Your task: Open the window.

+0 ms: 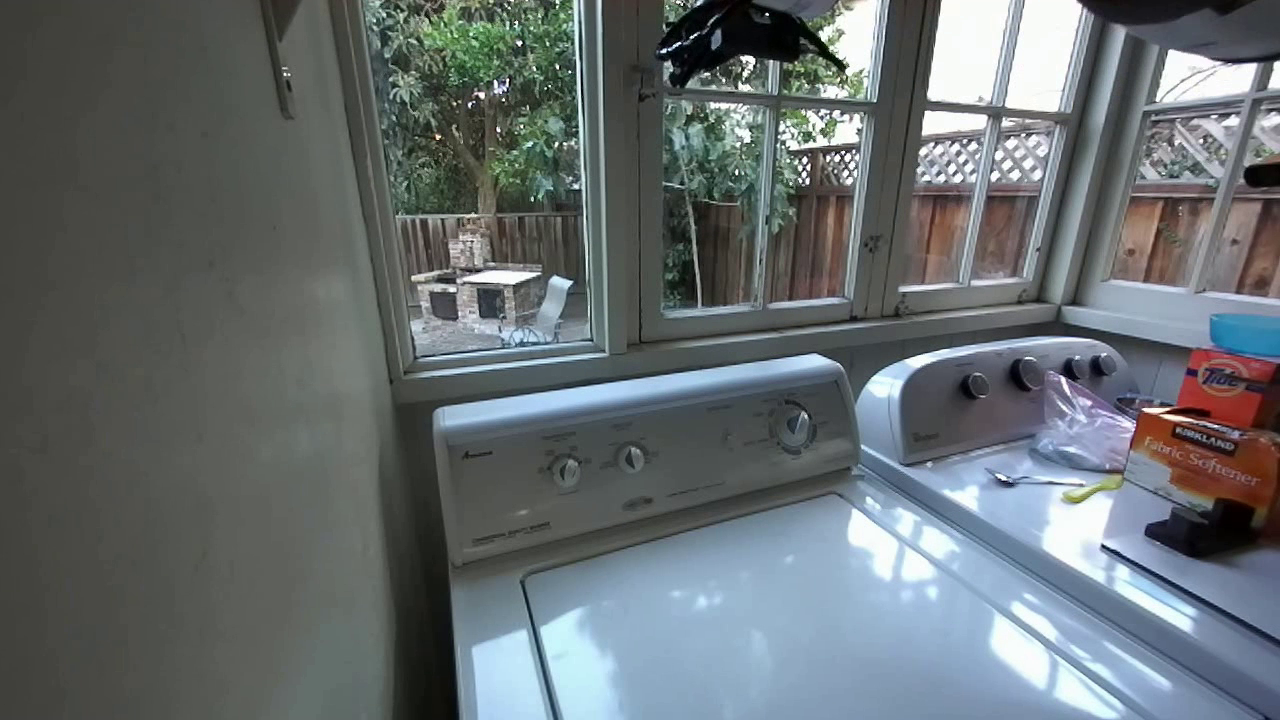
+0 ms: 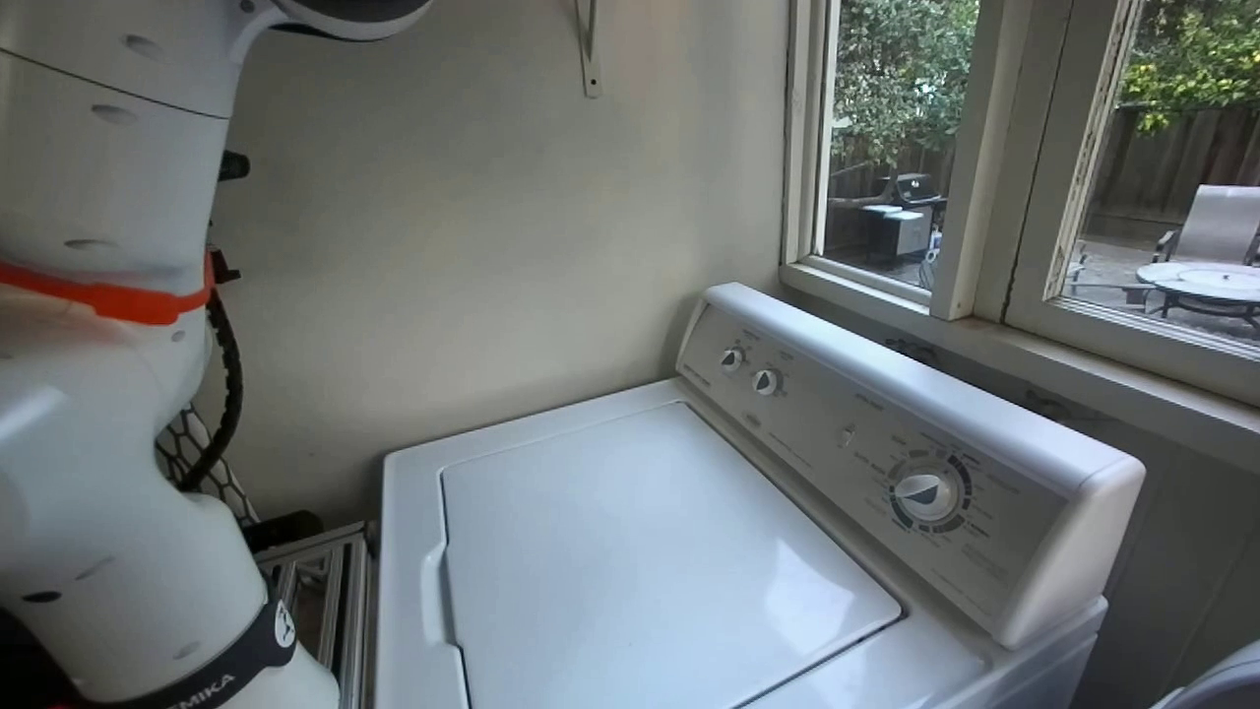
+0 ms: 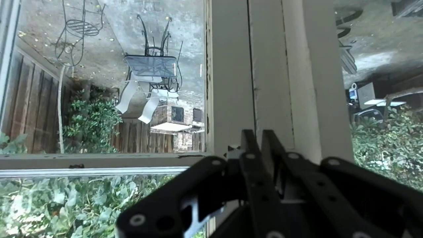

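The window is a white-framed sash split by thin bars, and it stands flush in its frame in an exterior view. Its stile side shows in an exterior view. The wrist view stands upside down and shows the window on its left. A dark seam divides its stile from the jamb. My black gripper has its fingers a narrow gap apart, with nothing visible between the tips, in front of this seam. Contact with the frame cannot be told. The gripper also shows at the top in an exterior view.
A plain pane adjoins the window. Below stands a washer with a control panel and lid. Another machine carries a plastic bag and a fabric softener box. My white arm stands beside the washer.
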